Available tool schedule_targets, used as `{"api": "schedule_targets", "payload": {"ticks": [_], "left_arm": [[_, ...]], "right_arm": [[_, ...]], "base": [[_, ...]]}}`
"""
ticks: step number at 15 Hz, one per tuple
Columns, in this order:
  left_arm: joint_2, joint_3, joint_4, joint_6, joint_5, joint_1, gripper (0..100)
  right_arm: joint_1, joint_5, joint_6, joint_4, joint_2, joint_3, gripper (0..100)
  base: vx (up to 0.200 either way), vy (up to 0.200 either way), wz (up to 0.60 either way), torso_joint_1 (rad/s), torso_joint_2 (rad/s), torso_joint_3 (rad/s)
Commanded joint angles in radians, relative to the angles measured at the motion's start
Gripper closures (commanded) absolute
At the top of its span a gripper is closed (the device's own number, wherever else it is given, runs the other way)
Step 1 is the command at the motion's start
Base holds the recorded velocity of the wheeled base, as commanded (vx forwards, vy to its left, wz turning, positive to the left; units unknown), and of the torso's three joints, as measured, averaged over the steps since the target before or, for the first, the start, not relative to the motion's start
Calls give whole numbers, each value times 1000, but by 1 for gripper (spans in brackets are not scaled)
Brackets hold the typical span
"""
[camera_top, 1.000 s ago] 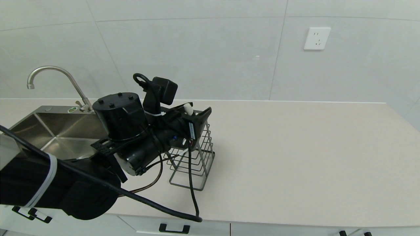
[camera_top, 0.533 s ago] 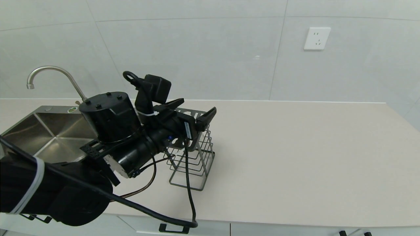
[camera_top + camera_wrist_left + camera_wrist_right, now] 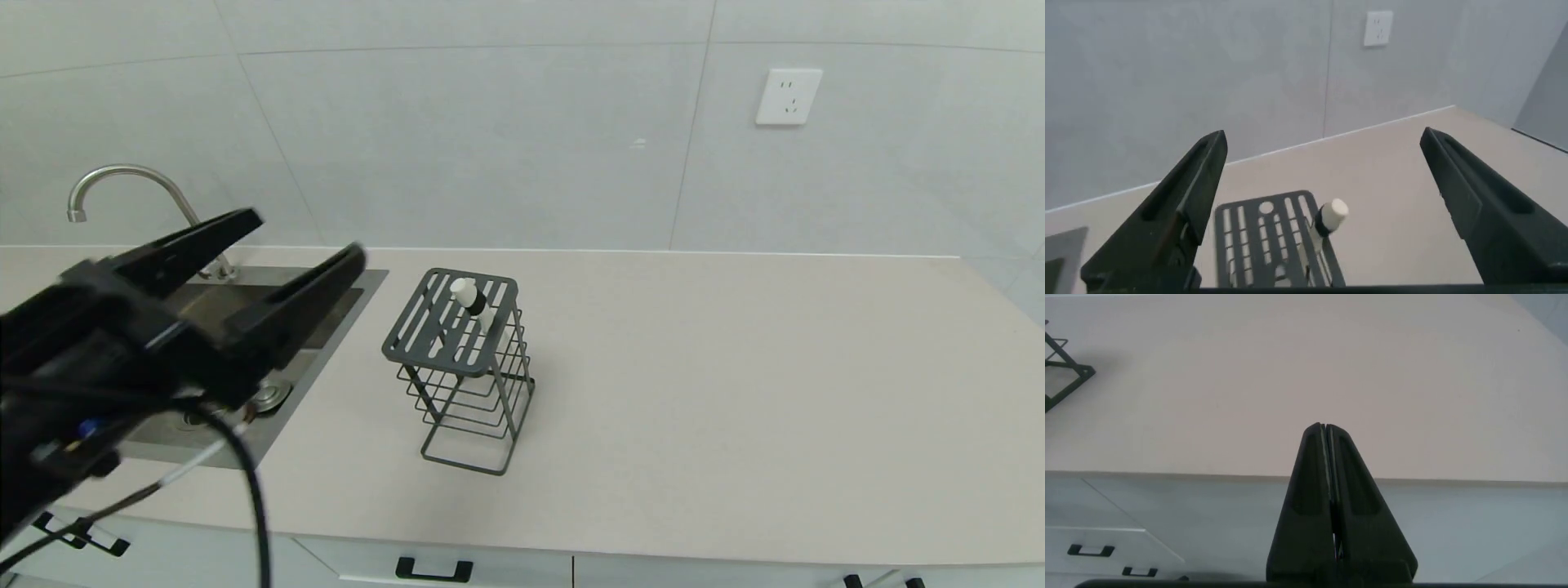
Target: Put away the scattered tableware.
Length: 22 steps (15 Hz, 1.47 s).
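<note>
One white-tipped utensil point(image 3: 465, 292) stands in a slot of the wire rack point(image 3: 420, 327) on the counter point(image 3: 735, 367), so the job looks nearly done. At the left, over the sink point(image 3: 359, 286), the left gripper point(image 3: 304, 235) is wide open and empty. The right gripper point(image 3: 1325, 429) is pinched closed on nothing.

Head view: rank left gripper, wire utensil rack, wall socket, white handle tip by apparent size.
1. left gripper, inflated by nearness to the camera
2. wire utensil rack
3. wall socket
4. white handle tip
</note>
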Motion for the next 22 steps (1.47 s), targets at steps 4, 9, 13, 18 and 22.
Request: {"api": "schedule_targets", "payload": {"ticks": [4, 9, 13, 18, 22], "left_arm": [[-731, 368, 415, 57, -4, 249, 0], [-1081, 379, 991, 62, 5, 332, 0], [-1126, 434, 975, 123, 56, 534, 0], [-1170, 432, 980, 126, 82, 505, 0], [-1170, 431, 977, 126, 44, 505, 0]], "right_arm": [[0, 0, 0, -3, 2, 0, 100], [0, 0, 0, -3, 2, 0, 100], [0, 2, -4, -1, 2, 0, 100], [0, 2, -3, 0, 2, -2, 100], [0, 2, -3, 0, 2, -2, 100]], "base": [[0, 0, 0, 0, 0, 0], [0, 0, 0, 0, 0, 0], [0, 0, 0, 0, 0, 0], [0, 0, 0, 0, 0, 0], [0, 0, 0, 0, 0, 0]]}}
